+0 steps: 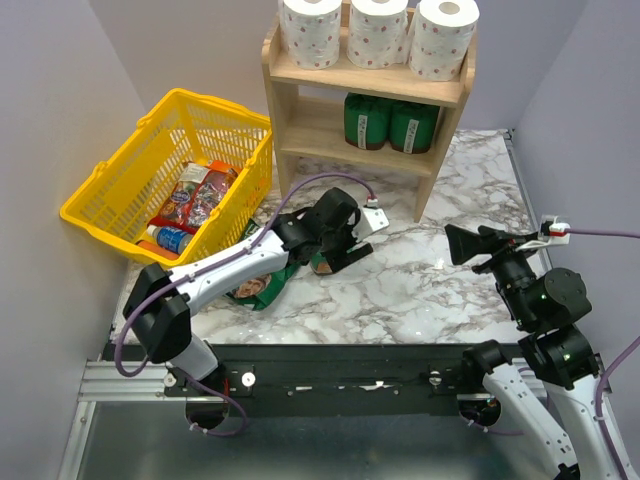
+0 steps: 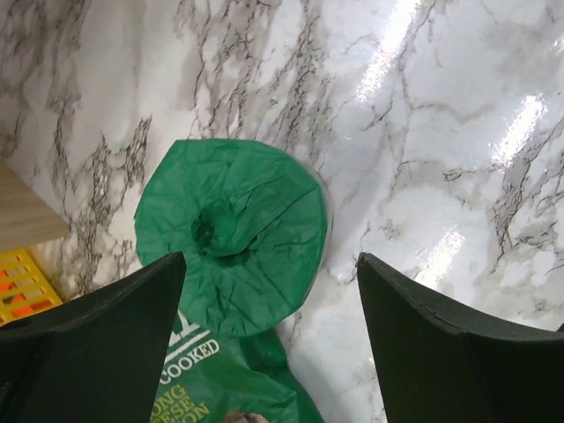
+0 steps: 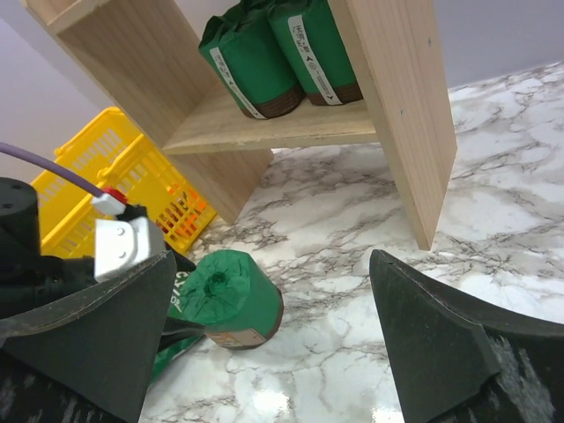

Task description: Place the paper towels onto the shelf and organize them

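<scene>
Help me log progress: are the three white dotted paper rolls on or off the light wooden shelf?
On: three white paper rolls stand upright atop the light wooden shelf.

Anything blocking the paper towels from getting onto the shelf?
Nothing visible does: all three paper towels already stand side by side on the top tier of the shelf. The left pincer is open over a green package on the table, away from them.
</scene>
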Robot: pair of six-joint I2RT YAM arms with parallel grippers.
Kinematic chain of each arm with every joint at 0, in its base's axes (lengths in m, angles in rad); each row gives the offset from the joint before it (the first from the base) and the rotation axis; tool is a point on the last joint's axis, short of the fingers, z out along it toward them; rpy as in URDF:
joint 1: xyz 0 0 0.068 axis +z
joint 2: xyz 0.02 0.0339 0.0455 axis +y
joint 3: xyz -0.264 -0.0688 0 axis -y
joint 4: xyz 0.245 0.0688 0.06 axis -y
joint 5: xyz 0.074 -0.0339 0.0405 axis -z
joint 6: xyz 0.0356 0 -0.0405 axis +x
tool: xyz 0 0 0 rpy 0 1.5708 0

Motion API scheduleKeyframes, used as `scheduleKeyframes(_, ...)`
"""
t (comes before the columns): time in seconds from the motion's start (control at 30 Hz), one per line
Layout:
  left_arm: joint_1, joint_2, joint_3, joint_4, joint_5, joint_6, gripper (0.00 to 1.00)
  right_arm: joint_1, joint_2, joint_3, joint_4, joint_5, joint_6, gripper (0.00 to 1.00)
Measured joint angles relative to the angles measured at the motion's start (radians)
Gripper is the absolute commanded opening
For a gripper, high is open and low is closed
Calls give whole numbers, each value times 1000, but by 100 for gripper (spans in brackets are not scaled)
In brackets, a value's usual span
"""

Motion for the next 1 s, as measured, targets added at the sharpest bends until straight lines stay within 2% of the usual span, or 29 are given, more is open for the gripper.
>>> scheduleKeyframes(0.23,-7,92,23,-34,11,71,88,0,0,0,-2,2,0,99)
scheduleKeyframes(0.53,-7,130,-22,-9,-13,93,81,0,0,0,-2,15,1,99)
scheduleKeyframes(0.87,-8,130,-63,63,-43,114,51,0,-1,0,-2,23,1,99)
scheduleKeyframes(1.0,-10,124,-64,64,-58,111,46,0,-9,0,-3,25,1,99)
